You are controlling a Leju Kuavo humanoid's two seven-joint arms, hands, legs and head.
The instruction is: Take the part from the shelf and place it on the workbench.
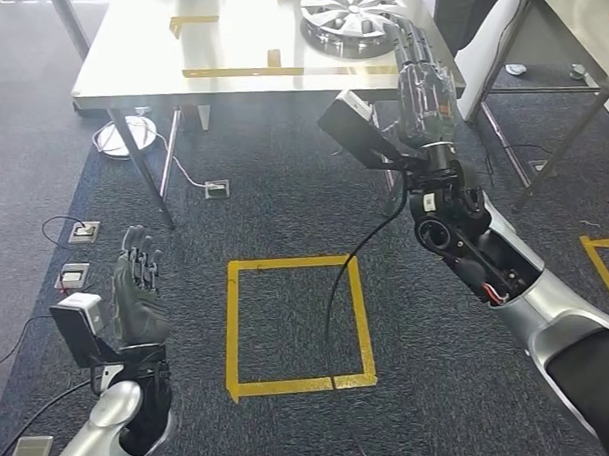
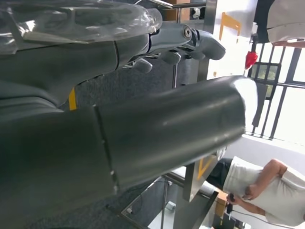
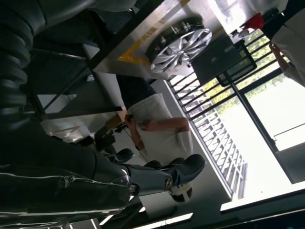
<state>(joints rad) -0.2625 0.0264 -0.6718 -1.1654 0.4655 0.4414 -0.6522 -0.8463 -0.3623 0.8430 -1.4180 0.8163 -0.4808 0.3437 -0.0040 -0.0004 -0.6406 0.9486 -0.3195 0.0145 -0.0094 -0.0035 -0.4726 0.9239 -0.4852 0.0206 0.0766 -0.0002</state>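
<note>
The part is a silver spoked wheel cover [image 1: 353, 18] lying flat on the white workbench [image 1: 217, 45], near its front right corner; the right wrist view shows it too [image 3: 179, 44]. My right hand [image 1: 424, 82] is raised at the bench's front edge, just right of the wheel cover, fingers straight and apart, holding nothing. Whether its fingertips touch the cover I cannot tell. My left hand [image 1: 139, 292] hangs low at the left over the carpet, fingers stretched out and empty. Its thick thumb [image 2: 162, 129] and spread fingers [image 2: 179, 40] appear up close in the left wrist view.
A yellow tape square [image 1: 298, 323] marks the carpet in front of me. Bench legs [image 1: 142, 162], floor sockets [image 1: 84, 230] and cables lie to the left. A second table [image 1: 587, 38] stands at the right. A person in a white shirt [image 3: 158, 129] stands behind the bench.
</note>
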